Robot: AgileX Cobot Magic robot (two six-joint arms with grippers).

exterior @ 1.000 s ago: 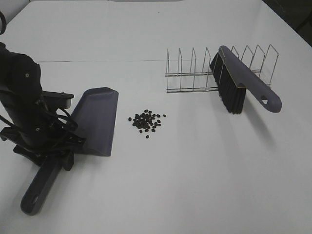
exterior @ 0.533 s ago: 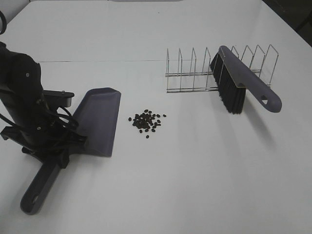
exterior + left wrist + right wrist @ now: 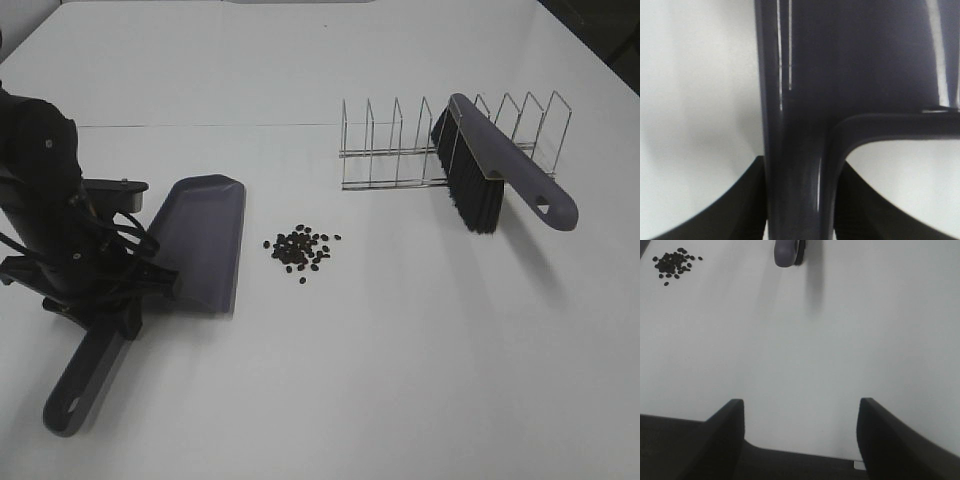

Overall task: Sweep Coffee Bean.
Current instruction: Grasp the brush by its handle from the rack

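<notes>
The coffee beans (image 3: pixel 300 249) lie in a small dark cluster on the white table. The grey-purple dustpan (image 3: pixel 203 240) is just left of them, its mouth facing the beans. My left gripper (image 3: pixel 104 301) is shut on the dustpan's handle (image 3: pixel 795 150), which runs between its two dark fingers (image 3: pixel 740 207). The brush (image 3: pixel 492 172) leans against the wire rack (image 3: pixel 390 150) at the back right, black bristles down. My right gripper (image 3: pixel 800 432) is open and empty above bare table; the beans (image 3: pixel 673 262) and the brush handle's end (image 3: pixel 788 252) lie far ahead of it.
The wire rack stands behind and right of the beans. The left arm's dark body (image 3: pixel 45 200) stands over the table's left side. A seam (image 3: pixel 200 125) crosses the table behind the dustpan.
My left arm has turned a little, and the dustpan's pan has shifted slightly toward the beans. Beans, brush and rack have not moved.
</notes>
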